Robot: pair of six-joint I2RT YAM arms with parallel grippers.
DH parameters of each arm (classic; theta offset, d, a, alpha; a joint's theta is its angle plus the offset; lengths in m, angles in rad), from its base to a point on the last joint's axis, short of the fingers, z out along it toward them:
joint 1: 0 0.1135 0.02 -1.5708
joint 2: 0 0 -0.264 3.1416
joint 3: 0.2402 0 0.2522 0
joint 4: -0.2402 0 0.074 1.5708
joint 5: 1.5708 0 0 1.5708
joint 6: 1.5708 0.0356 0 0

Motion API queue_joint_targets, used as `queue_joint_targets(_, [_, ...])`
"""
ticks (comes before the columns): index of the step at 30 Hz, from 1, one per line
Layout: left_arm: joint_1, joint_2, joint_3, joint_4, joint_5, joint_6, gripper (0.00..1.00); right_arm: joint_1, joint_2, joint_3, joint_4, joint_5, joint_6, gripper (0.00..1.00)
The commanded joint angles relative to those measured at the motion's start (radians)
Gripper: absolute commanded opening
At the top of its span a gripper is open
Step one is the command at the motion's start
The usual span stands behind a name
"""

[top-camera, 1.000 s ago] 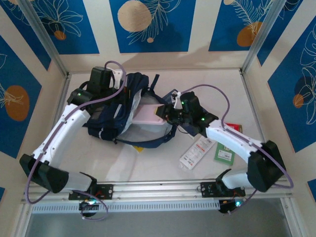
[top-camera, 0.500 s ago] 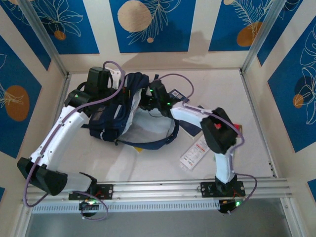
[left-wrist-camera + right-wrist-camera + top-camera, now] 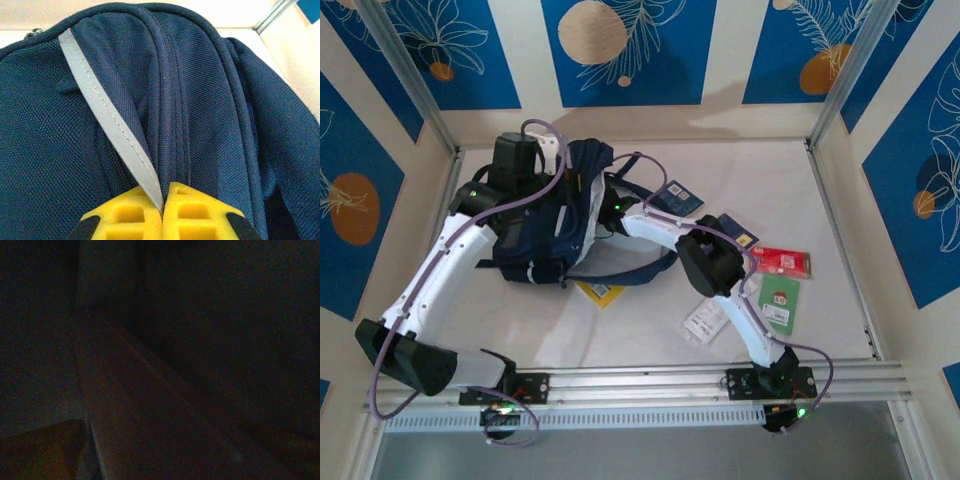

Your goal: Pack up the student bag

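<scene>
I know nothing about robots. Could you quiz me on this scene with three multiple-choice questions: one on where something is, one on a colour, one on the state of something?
1. Where does the right arm reach?
A. Into the student bag
B. Straight up into the air
C. Back down to its own base

2. What colour are the fingers of the left gripper?
A. Red
B. Yellow
C. White

3. What state is the left gripper in?
A. Wide open
B. Shut on the bag's grey stripe
C. Shut on nothing

Answers:
1 A: from above, the arm runs to the bag's opening, and its wrist view is dark.
2 B: the left wrist view shows two yellow fingers.
3 B: the fingers meet with the stripe's end pinched between them.
</scene>
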Motion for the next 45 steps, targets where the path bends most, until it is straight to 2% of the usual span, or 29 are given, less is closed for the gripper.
queue_joint_targets(1, [0.039, -0.046, 0.002, 0.192, -0.001, -0.014, 0.0, 0.006, -0.112, -0.018, -0.011, -0.004, -0.101, 0.85])
queue_joint_targets(4, [0.071, -0.059, -0.018, 0.205, -0.027, -0.024, 0.0, 0.009, -0.199, -0.09, -0.021, 0.009, -0.163, 0.9])
queue_joint_targets(8, [0.089, -0.058, -0.023, 0.198, -0.119, 0.01, 0.0, 0.014, -0.321, -0.238, -0.015, 0.061, -0.2, 0.94])
queue_joint_targets(14, [0.111, -0.04, -0.032, 0.206, -0.113, 0.003, 0.0, -0.009, -0.427, -0.373, -0.013, 0.042, -0.231, 0.98])
queue_joint_targets(21, [0.142, -0.016, -0.056, 0.221, -0.146, 0.031, 0.0, -0.011, -0.669, -0.53, -0.167, 0.197, -0.325, 0.92])
queue_joint_targets(25, [0.14, 0.027, -0.096, 0.247, -0.057, 0.029, 0.0, -0.018, -0.862, -0.694, -0.229, 0.271, -0.386, 0.87])
queue_joint_targets(29, [0.137, 0.082, -0.154, 0.277, 0.003, -0.004, 0.03, -0.077, -1.029, -0.83, -0.385, 0.278, -0.308, 0.79])
queue_joint_targets(32, [0.126, 0.12, -0.194, 0.29, 0.05, -0.034, 0.12, -0.129, -1.195, -0.988, -0.487, 0.328, -0.222, 0.77])
queue_joint_targets(34, [0.097, 0.138, -0.19, 0.271, 0.079, -0.041, 0.21, -0.173, -1.312, -1.087, -0.55, 0.339, -0.16, 0.77])
queue_joint_targets(36, [0.06, 0.137, -0.183, 0.25, 0.082, -0.033, 0.36, -0.237, -1.418, -1.171, -0.62, 0.291, -0.081, 0.77])
queue_joint_targets(39, [0.013, 0.108, -0.188, 0.235, 0.085, -0.033, 0.49, -0.322, -1.556, -1.285, -0.671, 0.191, -0.016, 0.77])
queue_joint_targets(41, [-0.016, 0.08, -0.19, 0.224, 0.077, -0.028, 0.54, -0.349, -1.607, -1.337, -0.68, 0.171, -0.014, 0.77])
queue_joint_targets(45, [-0.123, 0.033, -0.204, 0.22, 0.055, -0.042, 0.57, -0.43, -1.634, -1.417, -0.722, 0.15, 0.014, 0.79])
